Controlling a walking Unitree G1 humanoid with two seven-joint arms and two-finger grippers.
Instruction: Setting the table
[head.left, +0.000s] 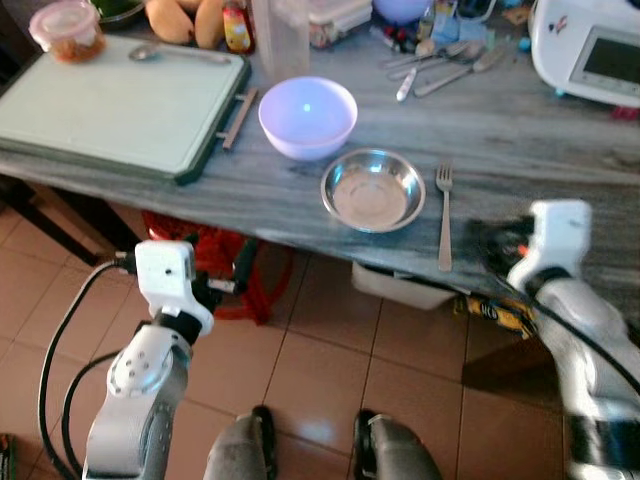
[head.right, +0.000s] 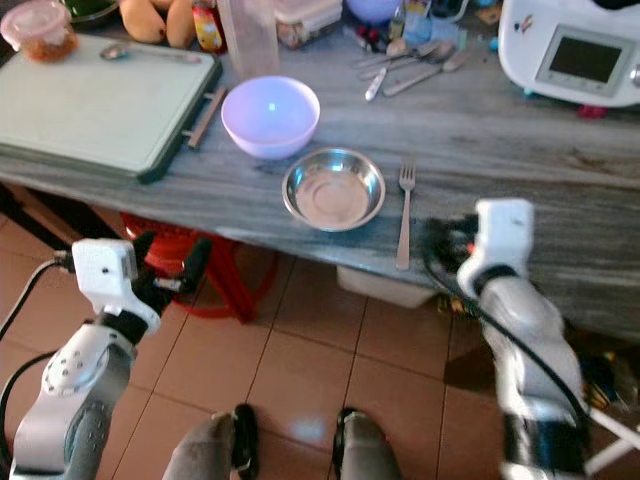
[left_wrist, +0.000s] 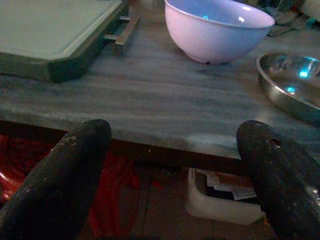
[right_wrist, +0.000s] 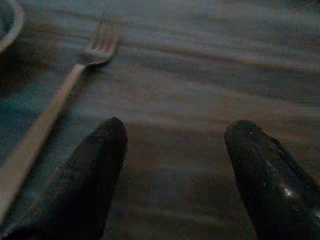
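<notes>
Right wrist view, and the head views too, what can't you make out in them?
- Right wrist view: dim; steel fork handle cut off by the frame edge.
- Left eye view: right gripper blurred.
- Left eye view: white appliance cropped at the frame edge.
- Pile of cutlery too small to sort.

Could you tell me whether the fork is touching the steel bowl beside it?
Apart. The left eye view shows a strip of bare tabletop between the fork and the steel bowl.
</notes>
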